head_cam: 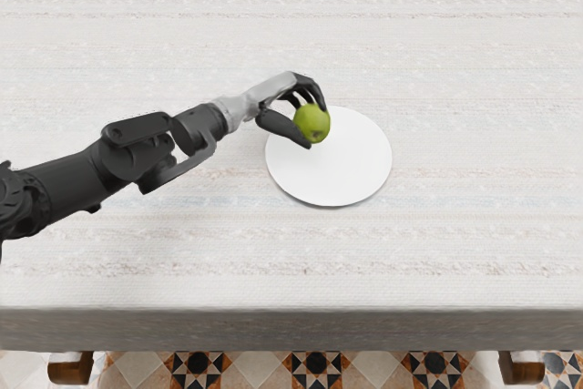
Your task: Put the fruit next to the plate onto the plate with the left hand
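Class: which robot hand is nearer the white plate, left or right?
Left. The left robot hand grips a green fruit at the plate rim; the right robot hand is not in view.

The left hand (290, 108) grips a green fruit (311, 122) over the white plate's (351, 170) left edge.

bright even light, soft faint shadows (sharp render)

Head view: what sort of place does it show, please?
Probably a simulated dining room or kitchen. A long pale table stands over patterned floor tiles, and a white plate lies on it. The left hand holds a green fruit at the plate's edge.
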{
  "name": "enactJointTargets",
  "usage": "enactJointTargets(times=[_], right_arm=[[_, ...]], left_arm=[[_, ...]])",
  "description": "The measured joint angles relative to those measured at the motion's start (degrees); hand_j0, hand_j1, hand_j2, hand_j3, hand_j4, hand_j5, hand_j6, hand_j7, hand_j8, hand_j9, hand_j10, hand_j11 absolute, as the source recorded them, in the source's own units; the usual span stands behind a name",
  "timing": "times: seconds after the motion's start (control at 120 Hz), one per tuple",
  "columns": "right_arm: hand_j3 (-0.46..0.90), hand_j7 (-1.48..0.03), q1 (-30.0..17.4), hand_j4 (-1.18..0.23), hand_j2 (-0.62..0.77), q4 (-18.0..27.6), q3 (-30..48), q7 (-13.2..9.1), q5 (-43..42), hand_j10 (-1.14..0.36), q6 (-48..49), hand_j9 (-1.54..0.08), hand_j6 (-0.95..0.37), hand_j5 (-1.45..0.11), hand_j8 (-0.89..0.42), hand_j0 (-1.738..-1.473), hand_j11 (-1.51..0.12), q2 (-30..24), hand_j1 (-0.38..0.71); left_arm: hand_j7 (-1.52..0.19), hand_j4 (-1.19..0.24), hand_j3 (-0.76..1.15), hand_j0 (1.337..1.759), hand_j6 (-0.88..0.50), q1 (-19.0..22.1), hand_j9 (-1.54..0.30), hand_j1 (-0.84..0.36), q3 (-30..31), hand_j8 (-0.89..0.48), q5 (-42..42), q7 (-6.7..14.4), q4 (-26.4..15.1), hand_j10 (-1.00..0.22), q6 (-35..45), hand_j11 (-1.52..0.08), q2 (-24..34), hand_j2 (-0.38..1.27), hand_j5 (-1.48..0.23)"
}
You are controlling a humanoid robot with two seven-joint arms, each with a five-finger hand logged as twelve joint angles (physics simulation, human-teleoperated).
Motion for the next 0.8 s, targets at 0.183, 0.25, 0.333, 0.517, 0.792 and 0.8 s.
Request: enactJointTargets(times=[0.183,0.25,0.333,0.517,0.792,0.8], right_arm=[[0.0,0.0,0.1,0.0,0.0,0.0,0.0,0.0,0.0,0.0,0.0,0.0,0.0,0.0,0.0,-1.658,0.0,0.0,-0.35],[0.0,0.0,0.1,0.0,0.0,0.0,0.0,0.0,0.0,0.0,0.0,0.0,0.0,0.0,0.0,-1.658,0.0,0.0,-0.35],[0.0,0.0,0.1,0.0,0.0,0.0,0.0,0.0,0.0,0.0,0.0,0.0,0.0,0.0,0.0,-1.658,0.0,0.0,-0.35],[0.0,0.0,0.1,0.0,0.0,0.0,0.0,0.0,0.1,0.0,0.0,0.0,0.0,0.0,0.0,-1.658,0.0,0.0,-0.35],[0.0,0.0,0.1,0.0,0.0,0.0,0.0,0.0,0.0,0.0,0.0,0.0,0.0,0.0,0.0,-1.658,0.0,0.0,-0.35],[0.0,0.0,0.1,0.0,0.0,0.0,0.0,0.0,0.0,0.0,0.0,0.0,0.0,0.0,0.0,-1.658,0.0,0.0,-0.35]], left_arm=[[-0.9,-0.65,0.0,1.658,-0.43,1.1,-0.88,-0.3,0.1,-0.45,3.9,0.0,-1.0,-0.65,0.1,-0.88,0.0,0.6,-0.92],[-0.88,-0.64,0.0,1.657,-0.41,1.1,-0.87,-0.28,-0.1,-0.44,4.3,0.0,-0.9,-0.63,0.1,-0.87,0.0,0.52,-0.9],[-0.73,-0.54,0.0,1.658,-0.39,1.2,-0.72,-0.2,-1.6,-0.4,4.4,0.0,-0.8,-0.53,0.2,-0.72,0.0,0.38,-0.75],[-0.32,-0.24,0.0,1.658,-0.17,3.1,-0.31,0.11,-6.3,-0.18,4.0,0.0,-0.8,-0.23,0.1,-0.31,0.0,0.16,-0.32],[-0.1,-0.08,0.0,1.658,-0.06,7.8,-0.1,0.27,-20.5,-0.06,2.6,0.0,0.6,-0.08,0.1,-0.1,0.0,0.05,-0.1],[-0.1,-0.07,0.0,1.658,-0.06,7.8,-0.1,0.27,-20.6,-0.06,2.5,0.0,0.8,-0.07,0.0,-0.1,0.0,0.04,-0.1]])
